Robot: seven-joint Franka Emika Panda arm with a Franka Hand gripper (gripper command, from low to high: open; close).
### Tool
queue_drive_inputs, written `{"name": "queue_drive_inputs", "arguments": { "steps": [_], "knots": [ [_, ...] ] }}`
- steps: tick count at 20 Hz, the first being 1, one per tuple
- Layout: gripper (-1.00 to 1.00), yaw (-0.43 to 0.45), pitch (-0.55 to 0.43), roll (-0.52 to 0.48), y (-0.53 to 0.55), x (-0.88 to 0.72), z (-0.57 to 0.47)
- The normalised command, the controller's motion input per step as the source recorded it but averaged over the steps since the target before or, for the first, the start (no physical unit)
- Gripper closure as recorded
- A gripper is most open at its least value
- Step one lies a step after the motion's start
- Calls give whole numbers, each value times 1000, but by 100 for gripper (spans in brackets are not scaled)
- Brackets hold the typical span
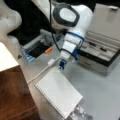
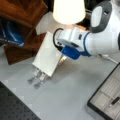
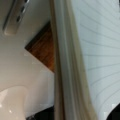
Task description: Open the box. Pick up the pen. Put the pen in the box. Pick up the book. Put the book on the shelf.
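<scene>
White cable [image 1: 40, 72] across grey tabletop [image 1: 100, 92]; perforated metal strips [image 2: 37, 77]; blue-edged tray [image 1: 33, 48]; lamp shade [image 2: 68, 11]

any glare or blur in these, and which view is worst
In a front view a bright lamp washes out the top; in both front views edges are soft, the pen in the box a mere smear; the wrist view is worst, the book fills it close up.
</scene>
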Motion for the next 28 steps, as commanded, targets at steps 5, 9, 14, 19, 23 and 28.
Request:
{"name": "queue_drive_inputs", "arguments": {
  "steps": [5, 9, 14, 19, 23, 28],
  "knots": [
    [-100, 221, -78, -356, -202, -181, -60],
    [-100, 217, -121, -350, -122, -211, -49],
    [-100, 131, -144, -305, -77, -163, -96],
    [-100, 112, -119, -288, -54, -80, -142],
    [-100, 105, -116, -268, 4, -41, -146],
    [100, 116, -131, -276, 87, -9, -180]
  ]
}}
